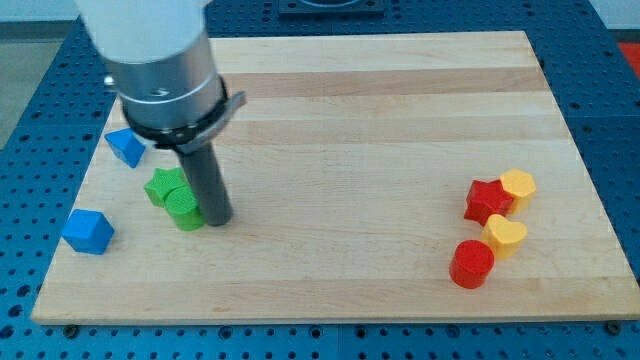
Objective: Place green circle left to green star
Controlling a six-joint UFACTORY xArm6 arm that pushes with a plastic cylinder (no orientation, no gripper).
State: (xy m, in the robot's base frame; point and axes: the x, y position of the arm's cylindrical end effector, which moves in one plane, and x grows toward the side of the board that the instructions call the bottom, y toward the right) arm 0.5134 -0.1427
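Camera view: my tip (219,217) touches green circle (184,209), just below green star (163,186).

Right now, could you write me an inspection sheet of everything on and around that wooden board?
Surface: pale wooden board, flat, on a blue perforated table.
Job's things: green star block touching green circle block, circle just below and right of the star.
Clutter: two blue blocks at the view's left; red star, red cylinder, two yellow blocks at the right.
Grippers: one; my tip sits against the green circle's right side.
Cables: nothing seen.
Surroundings: a red patch at the top right and a grey-green surface at the top left, beyond the table.
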